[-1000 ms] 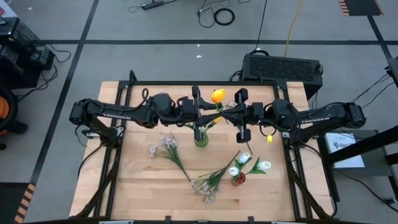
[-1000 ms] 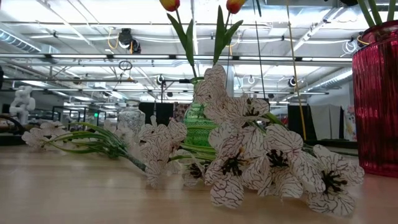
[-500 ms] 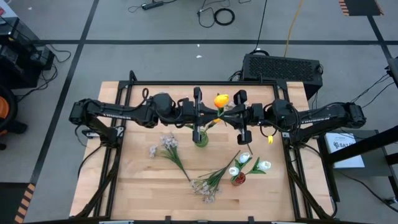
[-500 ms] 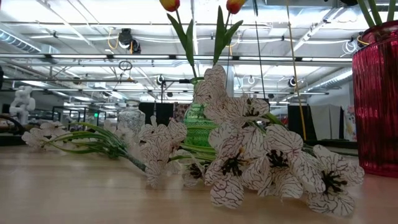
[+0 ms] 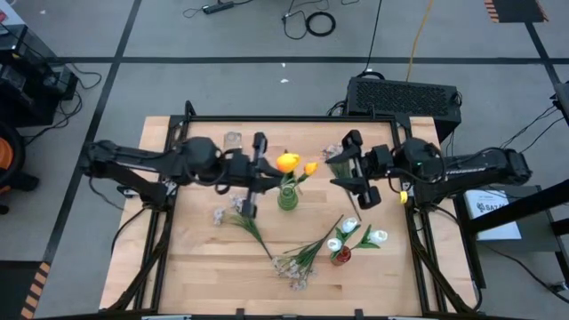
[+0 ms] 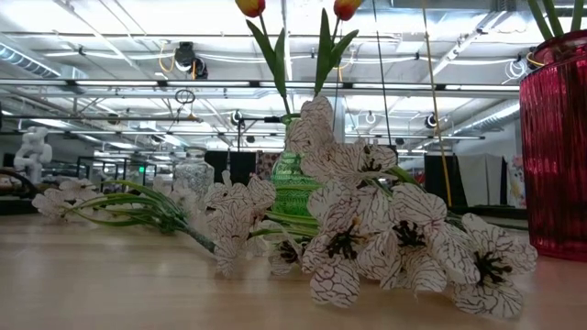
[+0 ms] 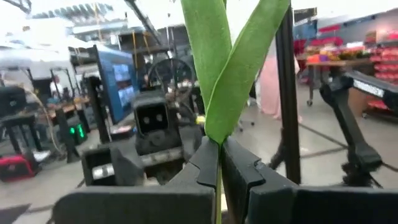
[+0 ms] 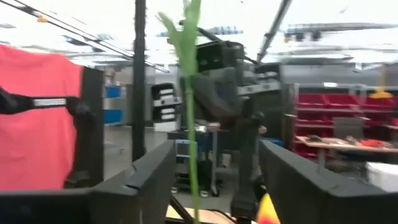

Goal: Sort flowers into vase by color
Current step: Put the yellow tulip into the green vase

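Left tool (image 5: 255,174) clamped tight on an orange tulip (image 5: 287,163) stem, just left of the green vase (image 5: 287,199); the bloom sits above the vase. Right tool (image 5: 356,169) wide open, holding nothing, right of the vase. White tulips (image 5: 356,233) stand in the red vase (image 5: 340,256); pale sprays (image 5: 233,210) lie on the surface (image 5: 196,258).

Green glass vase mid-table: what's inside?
The green glass vase holds two orange-yellow tulips on green stems. Leaves and white blossoms lie in front of it; stem ends hidden.
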